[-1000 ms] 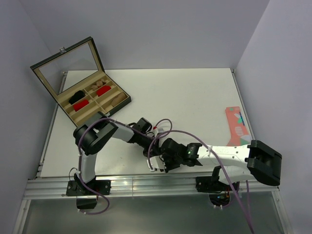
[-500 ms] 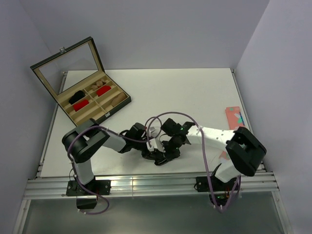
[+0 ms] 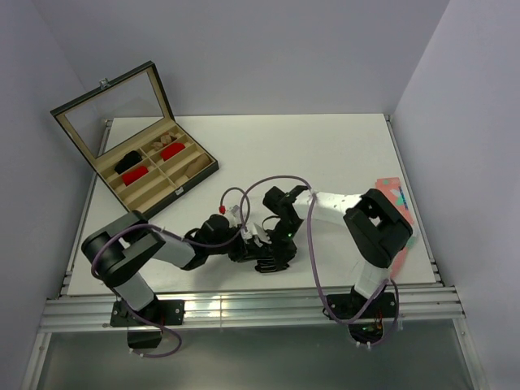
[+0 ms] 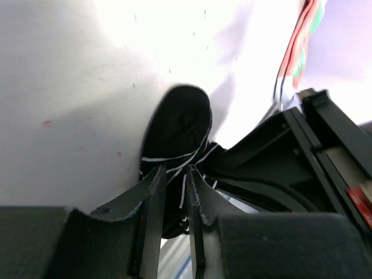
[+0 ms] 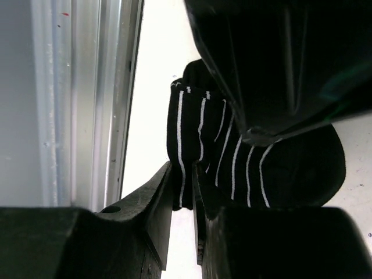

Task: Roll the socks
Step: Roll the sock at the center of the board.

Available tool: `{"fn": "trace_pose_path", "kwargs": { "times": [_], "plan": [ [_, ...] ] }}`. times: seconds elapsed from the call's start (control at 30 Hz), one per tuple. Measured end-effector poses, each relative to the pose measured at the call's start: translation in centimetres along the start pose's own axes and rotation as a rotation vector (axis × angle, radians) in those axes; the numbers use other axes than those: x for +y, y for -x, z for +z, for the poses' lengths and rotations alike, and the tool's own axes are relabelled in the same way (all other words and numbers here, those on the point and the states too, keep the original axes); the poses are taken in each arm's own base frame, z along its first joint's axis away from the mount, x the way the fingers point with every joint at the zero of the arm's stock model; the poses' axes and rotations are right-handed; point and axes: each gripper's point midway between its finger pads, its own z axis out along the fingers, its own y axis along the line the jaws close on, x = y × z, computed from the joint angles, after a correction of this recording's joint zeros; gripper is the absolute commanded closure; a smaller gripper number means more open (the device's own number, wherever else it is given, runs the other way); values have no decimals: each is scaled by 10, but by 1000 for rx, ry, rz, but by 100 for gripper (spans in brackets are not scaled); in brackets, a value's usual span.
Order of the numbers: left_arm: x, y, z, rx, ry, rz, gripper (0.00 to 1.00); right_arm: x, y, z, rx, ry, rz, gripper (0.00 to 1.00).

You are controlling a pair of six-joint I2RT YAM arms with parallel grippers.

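The black sock with thin white stripes (image 3: 268,262) lies bunched near the table's front edge, between both grippers. My left gripper (image 3: 246,249) reaches in from the left. In the left wrist view it (image 4: 176,170) is slightly open and opening at a fold of the sock (image 4: 180,125). My right gripper (image 3: 278,242) comes down from behind. In the right wrist view it (image 5: 182,171) is shut on the sock's striped edge (image 5: 197,131). The two grippers almost touch. No loose tan-brown sock shows on the table.
An open compartment box (image 3: 188,180) with red, black and tan bundles stands at the back left. A coral-pink patterned sock (image 3: 393,192) lies at the right edge, partly behind the right arm. The metal front rail (image 5: 75,99) runs close to the grippers.
The right arm has swung from low at the front to reach in from behind. The left arm has dropped lower and to the left. Both grippers stay together at the striped sock.
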Motion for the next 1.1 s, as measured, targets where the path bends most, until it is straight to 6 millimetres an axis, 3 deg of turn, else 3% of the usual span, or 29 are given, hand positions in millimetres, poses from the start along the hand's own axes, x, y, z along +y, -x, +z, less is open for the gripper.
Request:
{"fn": "trace_pose_path", "kwargs": {
  "times": [0.27, 0.67, 0.9, 1.1],
  "plan": [
    [-6, 13, -15, -167, -23, 93, 73, -5, 1, -3, -2, 99, 123, 76],
    [-17, -1, -39, -322, -44, 259, 73, -22, 1, -8, 6, 166, 334, 77],
    [-25, -10, -43, -369, -50, 401, 72, -26, 1, -8, 39, 164, 432, 77],
    [-29, -6, -38, -376, 7, 567, 68, -28, 1, -9, 57, 161, 478, 77]
  ]
}}
